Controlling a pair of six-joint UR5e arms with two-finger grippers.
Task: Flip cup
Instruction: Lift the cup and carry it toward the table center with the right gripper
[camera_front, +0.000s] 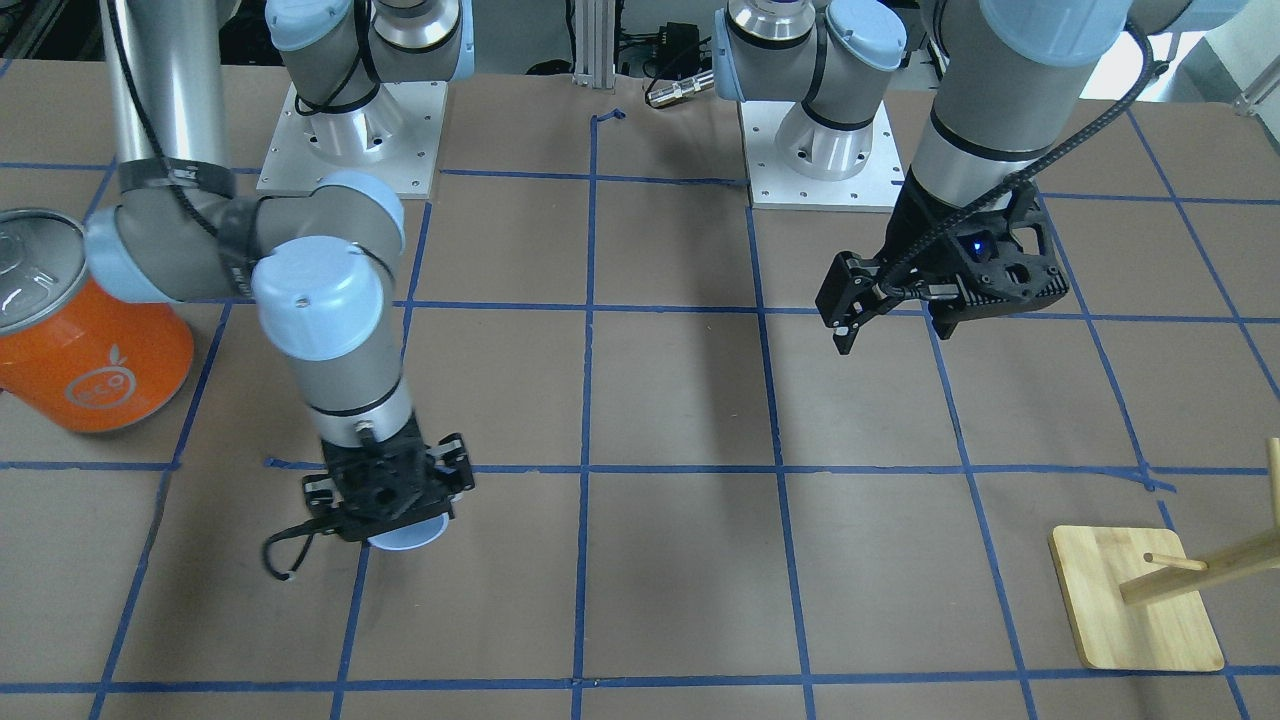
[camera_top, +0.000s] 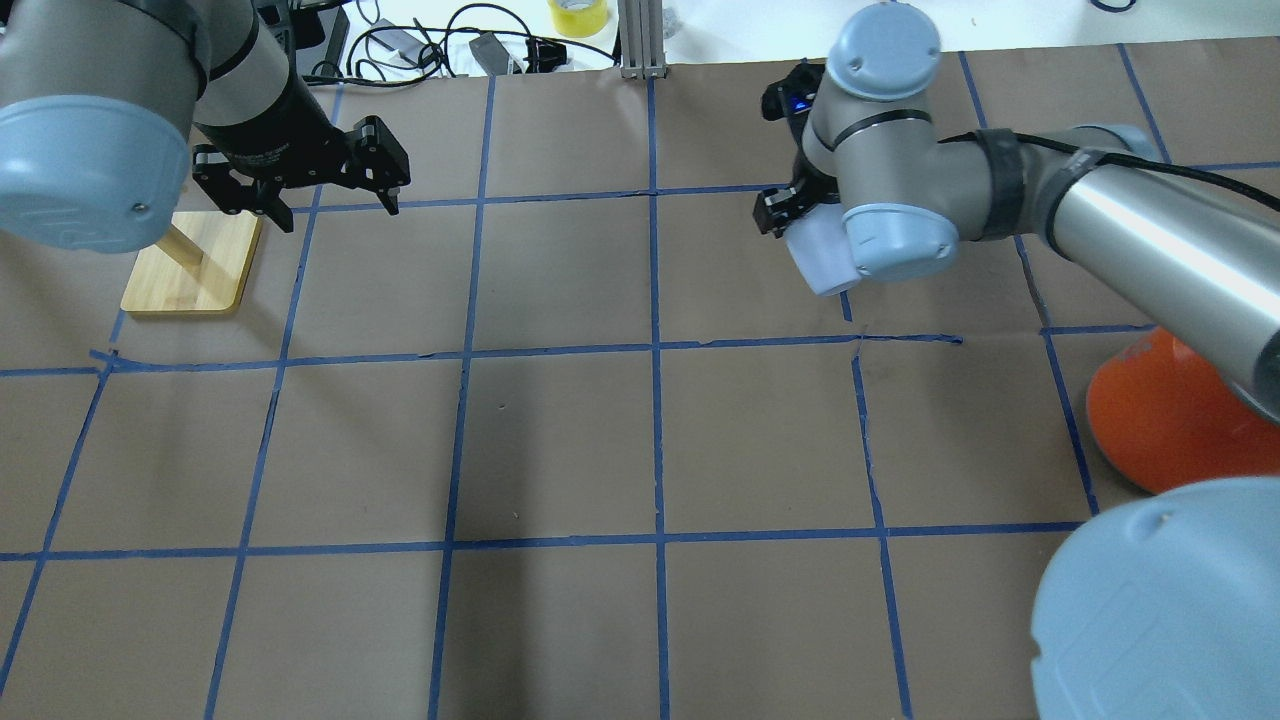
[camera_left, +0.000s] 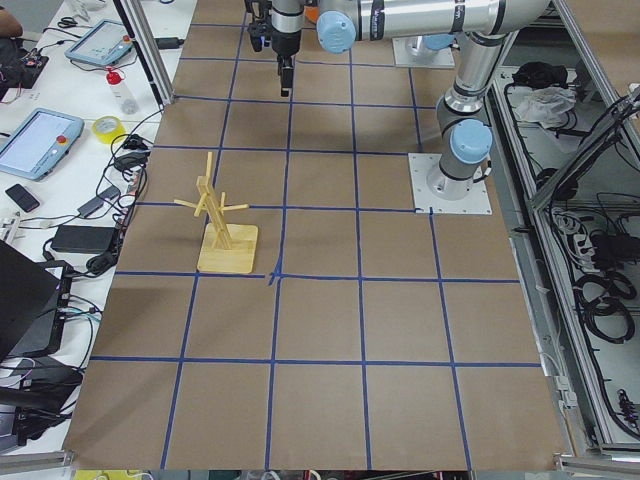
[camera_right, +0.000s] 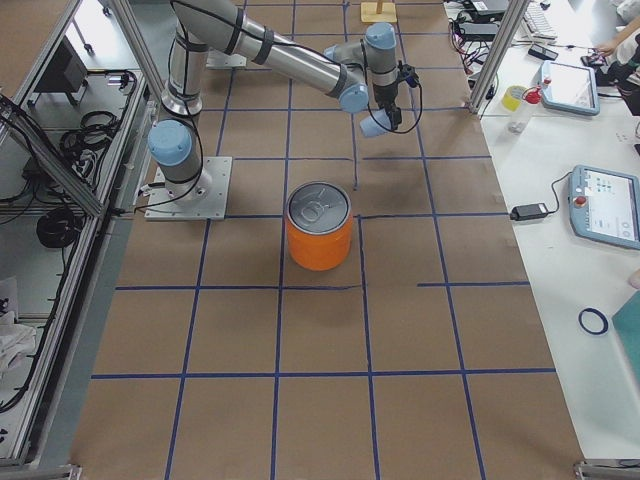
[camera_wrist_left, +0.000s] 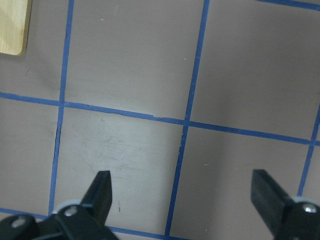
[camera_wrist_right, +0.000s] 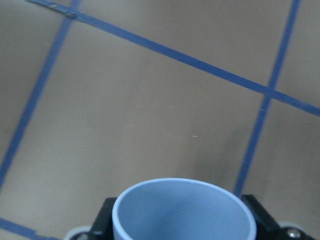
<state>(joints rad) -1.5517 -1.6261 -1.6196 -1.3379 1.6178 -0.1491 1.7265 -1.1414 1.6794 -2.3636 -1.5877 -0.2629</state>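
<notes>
The cup (camera_wrist_right: 182, 212) is a small pale blue-white tumbler. My right gripper (camera_wrist_right: 182, 222) is shut on it, a black finger on each side, with the open mouth facing up toward the wrist camera. In the overhead view the cup (camera_top: 820, 262) sticks out tilted below the right gripper (camera_top: 812, 232). In the front view only its lower end shows under the gripper (camera_front: 400, 515). It also shows in the right-side view (camera_right: 375, 122). My left gripper (camera_top: 340, 213) is open and empty above bare table, fingers wide apart in its wrist view (camera_wrist_left: 182, 192).
A big orange can (camera_front: 90, 350) with a silver lid stands near the right arm; it also shows in the overhead view (camera_top: 1160, 420). A wooden peg rack (camera_top: 190, 265) on a flat base stands by the left gripper. Blue tape lines grid the brown table.
</notes>
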